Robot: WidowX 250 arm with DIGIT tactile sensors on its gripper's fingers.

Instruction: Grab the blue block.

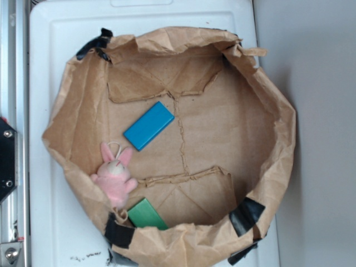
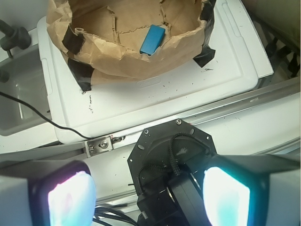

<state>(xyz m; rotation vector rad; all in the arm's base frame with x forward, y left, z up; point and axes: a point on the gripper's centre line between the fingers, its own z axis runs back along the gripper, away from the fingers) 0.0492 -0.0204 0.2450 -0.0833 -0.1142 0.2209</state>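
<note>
Looks like a lab bench setup to me: I'm seeing a white plastic lid (image 2: 155, 94) lying beside aluminium rails (image 2: 225, 110) beyond my fingers (image 2: 70, 200), a black octagonal robot base plate (image 2: 171, 150) between them, and loose black cable (image 2: 37, 115).

The gripper (image 2: 148, 195) is showing only in the wrist view, hanging above the robot's own black base plate (image 2: 171, 157). Its two fingers (image 2: 70, 197) are sitting wide apart at the bottom corners of that view, their pads glowing pale and gripping nothing. In the exterior view the arm is not appearing; only a dark edge of the mount (image 1: 6, 161) is showing at the left.
</note>
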